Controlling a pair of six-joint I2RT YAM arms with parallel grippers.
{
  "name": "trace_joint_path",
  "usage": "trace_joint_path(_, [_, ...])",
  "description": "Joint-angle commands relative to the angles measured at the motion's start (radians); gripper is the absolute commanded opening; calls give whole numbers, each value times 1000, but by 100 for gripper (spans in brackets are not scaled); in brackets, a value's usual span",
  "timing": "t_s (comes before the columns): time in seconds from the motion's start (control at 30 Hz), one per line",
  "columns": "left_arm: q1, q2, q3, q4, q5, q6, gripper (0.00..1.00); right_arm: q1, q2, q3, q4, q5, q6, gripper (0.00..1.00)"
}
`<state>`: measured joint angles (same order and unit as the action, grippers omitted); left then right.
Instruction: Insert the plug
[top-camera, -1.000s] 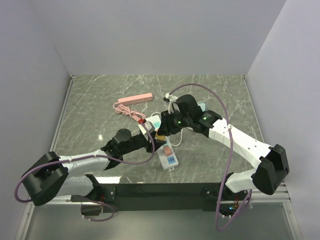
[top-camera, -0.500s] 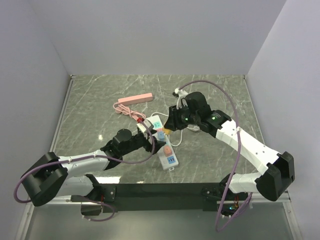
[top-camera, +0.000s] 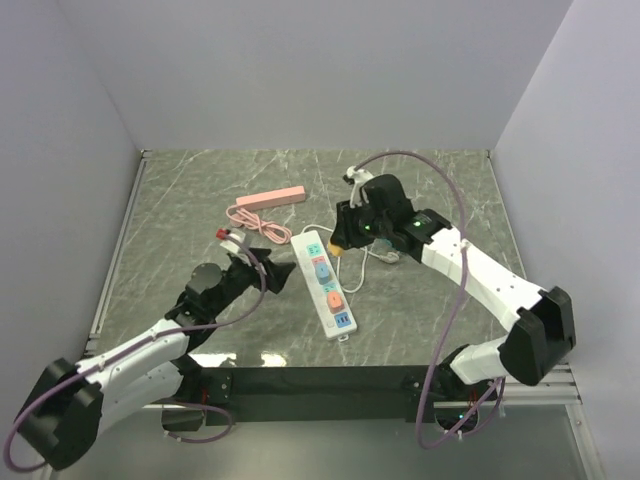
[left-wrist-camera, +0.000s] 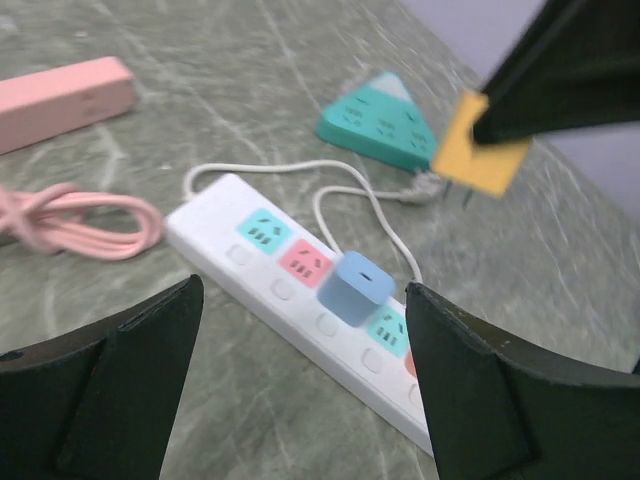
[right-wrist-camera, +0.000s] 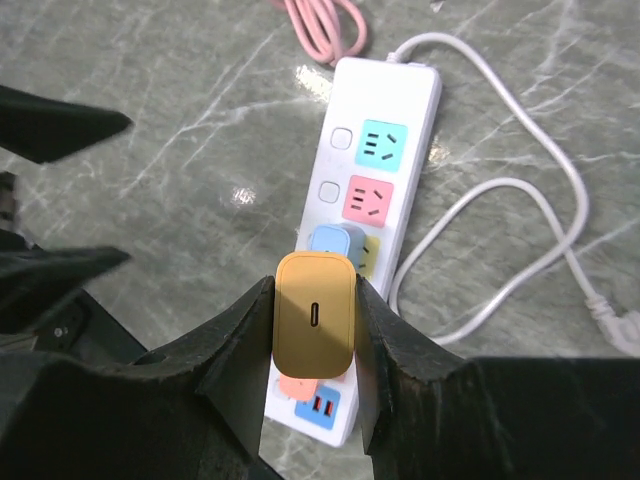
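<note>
At the left: left gripper (top-camera: 258, 256), spread wide, gripping nothing. Hovers well above the table (top-camera: 430, 200), with a coiled pink cable (left-wrist-camera: 70, 220) ahead of its left finger.

Just ahead of those parted fingers, flat on the table: white power strip (left-wrist-camera: 215, 225), with a blue plug (left-wrist-camera: 360, 285) seated in a middle socket, between and beyond the fingertips in the left wrist view.

Farther right: right gripper (right-wrist-camera: 315, 305), pressed onto an orange plug (right-wrist-camera: 315, 312) and pinching it by its two sides. Hangs raised above the strip, apart from it, in no socket. Directly beneath the pinched plug in the right wrist view: the blue plug and the strip's middle sockets.
</note>
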<state>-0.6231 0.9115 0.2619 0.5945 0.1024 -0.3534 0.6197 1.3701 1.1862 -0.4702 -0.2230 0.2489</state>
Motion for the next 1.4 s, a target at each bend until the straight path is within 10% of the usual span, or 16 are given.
trace_joint_path(0.0, [68, -77, -23, -56, -58, -94, 88, 51, 58, 36, 68, 51, 19, 0])
trace_joint_path(0.3, [140, -85, -52, -50, -6, -145, 88, 118, 170, 61, 171, 159, 24, 0])
trace_joint_path(0.67, [172, -54, -56, -33, 14, -150, 88, 126, 421, 415, -88, 264, -33, 0])
trace_joint_path(1.37, [221, 32, -73, 50, 34, -145, 88, 43, 610, 596, -258, 114, -51, 0])
